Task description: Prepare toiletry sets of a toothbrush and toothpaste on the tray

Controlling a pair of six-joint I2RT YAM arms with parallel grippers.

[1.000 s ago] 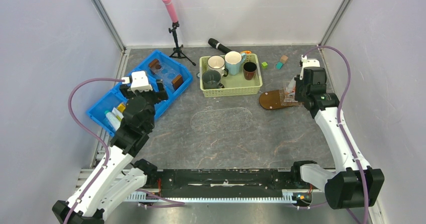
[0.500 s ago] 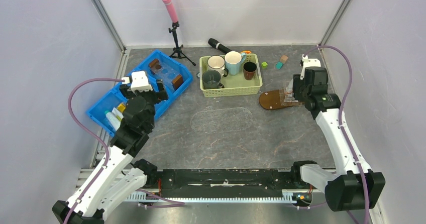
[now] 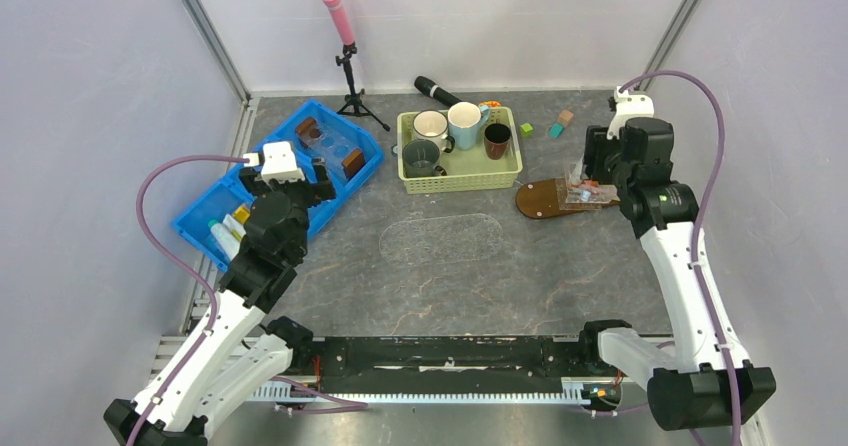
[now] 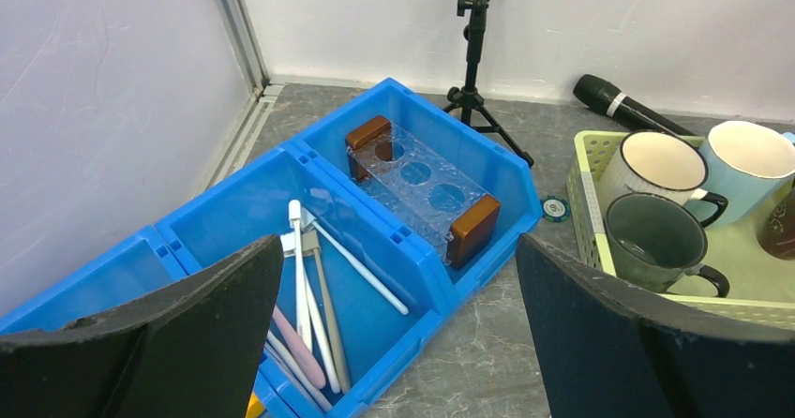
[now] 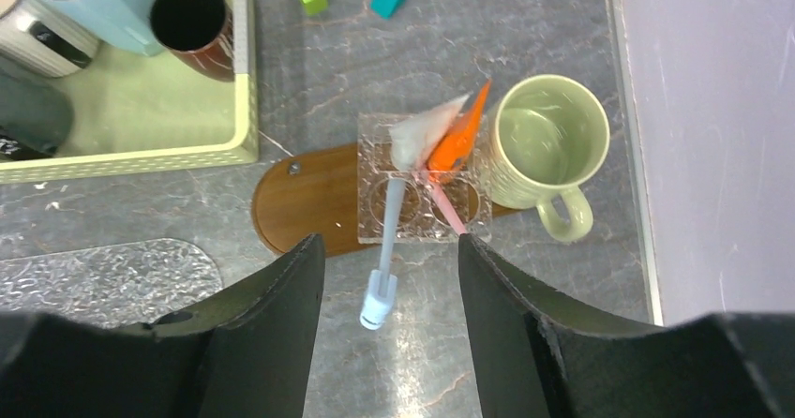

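Far left: holds the left tool (image 4: pixel 398 245) spread wide and empty above the blue plastic divided bin (image 4: pixel 234 193), over thin white and pink toothbrushes (image 4: pixel 302 277). Far right: hovers the right tool (image 5: pixel 389 242), apart and empty, over the dark-brown wooden oval tray (image 5: pixel 309 198). There, in a clear acrylic holder (image 5: pixel 417 216): orange soft-tube toothpaste (image 5: pixel 457 141), white tube (image 5: pixel 422 132), leaning pale-blue toothbrush (image 5: pixel 386 249).

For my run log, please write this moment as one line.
left end effector: open, over blue bin | right end effector: open, over tray | clear holder on tray: blue toothbrush, pink toothbrush, orange toothpaste
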